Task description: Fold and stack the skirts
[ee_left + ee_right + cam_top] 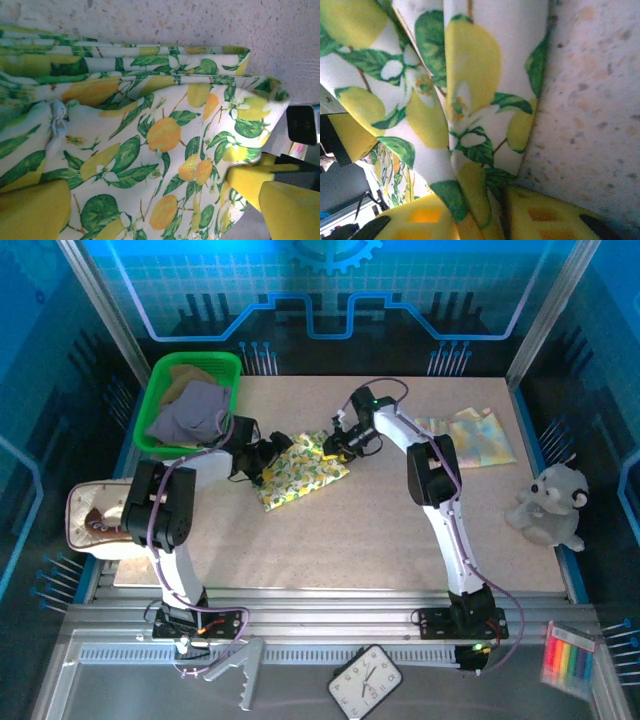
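left gripper (262, 458): fingers spread wide over left end of lemon skirt (300, 472)
right gripper (335, 443): pinching lemon skirt's right edge
lemon skirt: layered, on table (400, 530) centre, between grippers
purple skirt (190, 412): in green basket (200, 357), tan skirt (183, 373) behind it

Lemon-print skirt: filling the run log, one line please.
skirt: mid-table | left end effector: open, over skirt | right end effector: shut on skirt edge

The skirt (300, 468) is showing soft, matt, printed cloth. The table (340, 540) is looking matt and grainy, while the basket (197, 359) is gleaming as smooth plastic.
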`<action>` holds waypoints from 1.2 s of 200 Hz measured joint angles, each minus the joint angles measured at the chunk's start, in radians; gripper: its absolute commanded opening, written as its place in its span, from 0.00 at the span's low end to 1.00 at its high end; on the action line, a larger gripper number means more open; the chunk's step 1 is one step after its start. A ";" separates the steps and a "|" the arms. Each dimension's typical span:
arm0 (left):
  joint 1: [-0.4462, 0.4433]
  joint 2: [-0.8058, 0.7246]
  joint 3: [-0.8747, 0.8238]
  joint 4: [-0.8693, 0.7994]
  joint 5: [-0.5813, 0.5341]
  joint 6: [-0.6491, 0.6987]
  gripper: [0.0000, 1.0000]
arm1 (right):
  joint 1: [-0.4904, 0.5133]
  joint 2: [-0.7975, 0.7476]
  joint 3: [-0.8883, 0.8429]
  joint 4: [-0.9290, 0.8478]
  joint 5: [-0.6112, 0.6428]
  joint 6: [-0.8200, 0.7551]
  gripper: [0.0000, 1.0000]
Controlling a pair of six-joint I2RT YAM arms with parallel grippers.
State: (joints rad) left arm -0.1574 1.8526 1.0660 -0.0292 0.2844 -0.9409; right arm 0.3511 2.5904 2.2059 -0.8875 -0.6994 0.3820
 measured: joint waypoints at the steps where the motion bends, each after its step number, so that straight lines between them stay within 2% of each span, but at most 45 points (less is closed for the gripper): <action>1: 0.001 -0.001 -0.001 0.001 0.000 0.000 0.99 | 0.000 0.000 0.000 0.001 -0.001 -0.002 0.12; 17: 0.009 -0.008 -0.013 0.010 0.000 0.000 0.99 | 0.000 0.005 0.000 0.014 -0.015 0.015 0.00; 49: 0.023 -0.021 -0.031 0.019 0.003 0.000 0.99 | 0.002 0.001 -0.013 0.051 -0.033 0.022 0.00; 66: 0.028 -0.030 -0.037 0.019 0.015 0.000 0.99 | 0.004 -0.037 -0.067 0.061 0.019 0.017 0.00; 86: 0.034 -0.047 -0.049 0.013 0.039 0.001 0.99 | 0.010 -0.112 -0.118 0.053 0.137 0.005 0.00; 120: 0.047 -0.073 -0.049 0.073 0.188 -0.005 0.99 | 0.000 -0.277 -0.146 -0.002 0.403 -0.070 0.00; 138: 0.046 -0.086 -0.035 0.095 0.230 -0.007 0.99 | -0.016 -0.356 -0.139 -0.052 0.523 -0.143 0.00; 202: 0.046 -0.095 0.006 0.081 0.237 -0.003 0.99 | -0.171 -0.421 -0.091 -0.233 0.846 -0.462 0.00; 240: 0.046 -0.095 0.006 0.068 0.237 -0.004 0.99 | -0.269 -0.421 -0.074 -0.272 0.935 -0.600 0.00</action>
State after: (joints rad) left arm -0.1112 1.7576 1.0725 0.0387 0.5209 -0.9447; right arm 0.0818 2.1693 2.1315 -1.1595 0.2359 -0.2184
